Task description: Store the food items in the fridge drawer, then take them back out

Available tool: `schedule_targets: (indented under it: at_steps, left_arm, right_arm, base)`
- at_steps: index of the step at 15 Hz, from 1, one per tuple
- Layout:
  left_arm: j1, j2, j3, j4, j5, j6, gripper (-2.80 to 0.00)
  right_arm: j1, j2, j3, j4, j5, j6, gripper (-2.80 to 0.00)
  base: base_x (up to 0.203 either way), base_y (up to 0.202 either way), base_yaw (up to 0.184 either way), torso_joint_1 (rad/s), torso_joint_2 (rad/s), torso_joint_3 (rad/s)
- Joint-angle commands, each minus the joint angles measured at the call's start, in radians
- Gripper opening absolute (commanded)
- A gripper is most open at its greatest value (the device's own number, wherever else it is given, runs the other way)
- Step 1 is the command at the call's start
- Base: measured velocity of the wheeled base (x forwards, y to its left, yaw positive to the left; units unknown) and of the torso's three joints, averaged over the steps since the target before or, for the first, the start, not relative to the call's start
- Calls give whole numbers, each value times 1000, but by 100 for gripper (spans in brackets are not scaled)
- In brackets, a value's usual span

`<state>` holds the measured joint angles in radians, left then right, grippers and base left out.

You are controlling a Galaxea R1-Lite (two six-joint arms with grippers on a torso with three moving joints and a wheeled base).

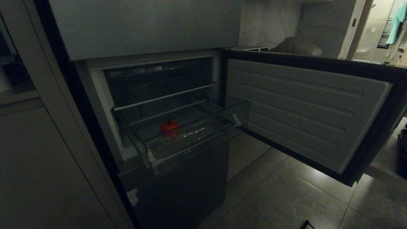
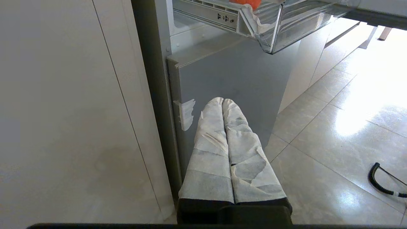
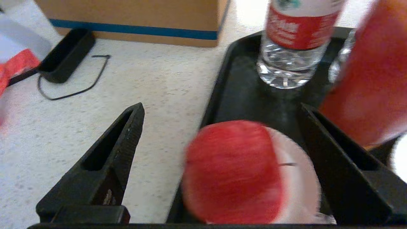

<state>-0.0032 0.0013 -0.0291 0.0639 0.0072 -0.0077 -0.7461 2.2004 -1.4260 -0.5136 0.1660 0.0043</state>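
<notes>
Right pincer (image 3: 219, 111): spread wide, grasping nothing.
Apple (image 3: 233, 171): between its fingers, on black tray (image 3: 241, 92) on the desk (image 3: 152, 92).
Left pincer (image 2: 222, 101): clenched, empty, below fridge drawer (image 1: 194, 140).
Tomato (image 1: 169, 128): inside that pulled-out drawer.

Water bottle (image 3: 294, 41) upright on black tray (image 3: 235, 95)

Clear ribbed plastic fridge drawer (image 1: 190, 140), pulled out, carries one red rounded food item (image 1: 169, 128). Pale speckled bench (image 3: 152, 95) carries black plastic tray (image 3: 241, 95) and brown cardboard box (image 3: 133, 19).
</notes>
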Motion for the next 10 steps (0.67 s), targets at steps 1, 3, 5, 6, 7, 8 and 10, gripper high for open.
schedule_targets:
  at_steps: [1,3,5,6,7,8,10]
  left_arm:
    - [0,0,0,1,0,-1,-280]
    - [0,0,0,1,0,-1,-280]
    - [0,0,0,1,0,-1,-280]
    - [0,0,0,1,0,0,-280]
    - [0,0,0,1,0,-1,-280]
    - [0,0,0,1,0,-1,-280]
    - [0,0,0,1,0,0,-280]
  right_arm:
    - [-13,-3,5,-5,1,-14,0]
    - [-15,15,9,-9,3,-15,0]
    - [-15,32,13,-11,4,-13,0]
    - [-15,38,13,-11,6,-13,0]
    - [-15,44,13,-11,6,-13,0]
    - [-15,47,18,-11,6,-12,0]
    - [-15,59,33,-21,9,-12,0]
  base:
    - [0,0,0,0,0,0]
    - [0,0,0,0,0,0]
    - [0,0,0,0,0,0]
    - [0,0,0,0,0,0]
    - [0,0,0,0,0,0]
    - [0,0,0,0,0,0]
    - [0,0,0,0,0,0]
